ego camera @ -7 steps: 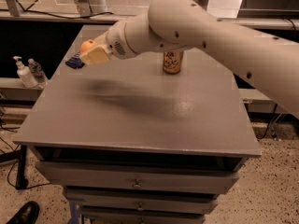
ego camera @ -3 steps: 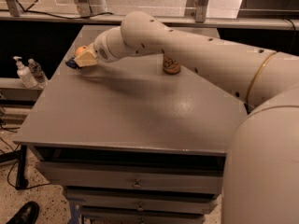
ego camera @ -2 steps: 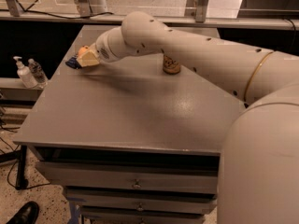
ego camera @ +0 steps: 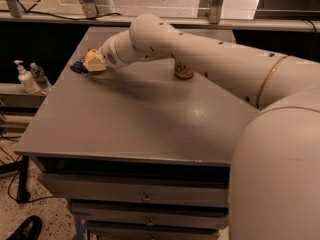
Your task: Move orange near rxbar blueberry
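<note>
My gripper reaches to the far left of the grey table, low over its top. It is opening around the orange, whose round orange top shows between the pale fingers. The rxbar blueberry, a flat dark navy wrapper, lies on the table right beside the gripper on its left, partly hidden by the fingers. I cannot tell whether the orange touches the table.
A copper-coloured drink can stands at the back middle, its top hidden behind my arm. Two small bottles stand on a lower shelf left of the table. My arm spans the right side of the view. Drawers sit below the table's front edge.
The gripper with the orange has moved left and down toward the navy wrapper, then stayed almost still over the last second.
</note>
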`<state>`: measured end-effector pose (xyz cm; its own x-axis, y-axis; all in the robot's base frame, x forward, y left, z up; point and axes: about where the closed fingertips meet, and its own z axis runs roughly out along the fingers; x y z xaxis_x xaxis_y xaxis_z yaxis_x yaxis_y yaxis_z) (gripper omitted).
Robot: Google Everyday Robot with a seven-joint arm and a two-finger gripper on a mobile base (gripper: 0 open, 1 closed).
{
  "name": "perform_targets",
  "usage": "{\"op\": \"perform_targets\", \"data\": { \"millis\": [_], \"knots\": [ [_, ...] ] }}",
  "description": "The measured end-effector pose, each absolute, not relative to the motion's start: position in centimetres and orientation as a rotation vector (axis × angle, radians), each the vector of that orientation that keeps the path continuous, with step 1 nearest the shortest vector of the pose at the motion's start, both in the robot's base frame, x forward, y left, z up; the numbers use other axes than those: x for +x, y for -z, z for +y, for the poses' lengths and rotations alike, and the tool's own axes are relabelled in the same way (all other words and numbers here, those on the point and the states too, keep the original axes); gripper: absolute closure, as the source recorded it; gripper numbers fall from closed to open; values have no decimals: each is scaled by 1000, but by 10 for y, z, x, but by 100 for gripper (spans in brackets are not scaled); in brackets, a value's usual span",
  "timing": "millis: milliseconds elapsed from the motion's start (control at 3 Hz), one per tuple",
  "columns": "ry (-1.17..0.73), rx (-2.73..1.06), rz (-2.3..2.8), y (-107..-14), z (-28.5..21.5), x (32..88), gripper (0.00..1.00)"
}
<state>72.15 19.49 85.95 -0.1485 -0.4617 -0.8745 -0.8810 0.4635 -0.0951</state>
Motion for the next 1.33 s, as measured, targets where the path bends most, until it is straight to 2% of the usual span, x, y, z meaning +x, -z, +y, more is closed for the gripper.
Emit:
{"op": "perform_targets", "data": {
  "millis": [333,667,1333],
  "knots": [
    [-568,-1146,1781,-858,196,721,14],
    [-569,-1145,1783,-856,194,720,0],
    [-578,-1136,1768,-862,188,716,0]
  ]
}}
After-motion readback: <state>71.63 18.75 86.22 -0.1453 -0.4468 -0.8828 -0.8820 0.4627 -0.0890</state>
